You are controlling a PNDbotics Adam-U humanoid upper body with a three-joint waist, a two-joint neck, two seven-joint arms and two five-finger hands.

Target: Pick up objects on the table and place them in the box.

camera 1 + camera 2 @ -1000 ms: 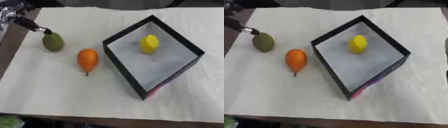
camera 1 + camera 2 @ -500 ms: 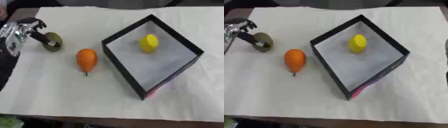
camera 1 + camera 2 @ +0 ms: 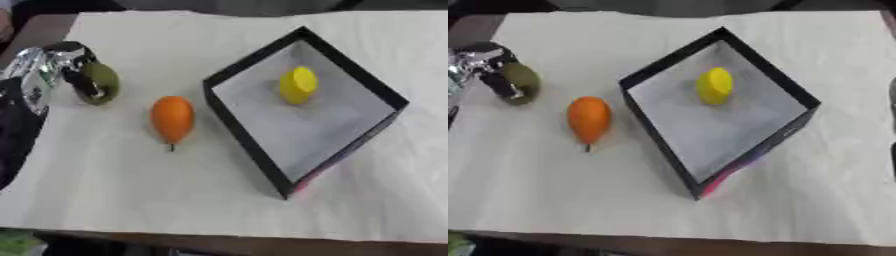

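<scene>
An olive-green fruit (image 3: 103,82) lies at the left of the cream cloth. My left hand (image 3: 39,70), silver and black, comes in from the left edge and curls round it, with one dark finger (image 3: 84,84) across its front and another arched over its top. An orange fruit (image 3: 172,118) with a short stem lies free between the green fruit and the box. The black box (image 3: 248,135) with a grey floor stands at the centre right, turned like a diamond. A yellow block (image 3: 297,85) rests inside it near the far corner. My right hand just shows at the right edge of the right eye view.
The cloth (image 3: 175,200) covers most of the table, with bare cloth in front of the box and the fruit. The brown table edge (image 3: 219,242) runs along the bottom. A dark strip of my right hand shows at the right edge of the right eye view.
My left hand has come down from the upper left onto the green fruit and curled its fingers round it. The orange fruit, box and yellow block have stayed put.
</scene>
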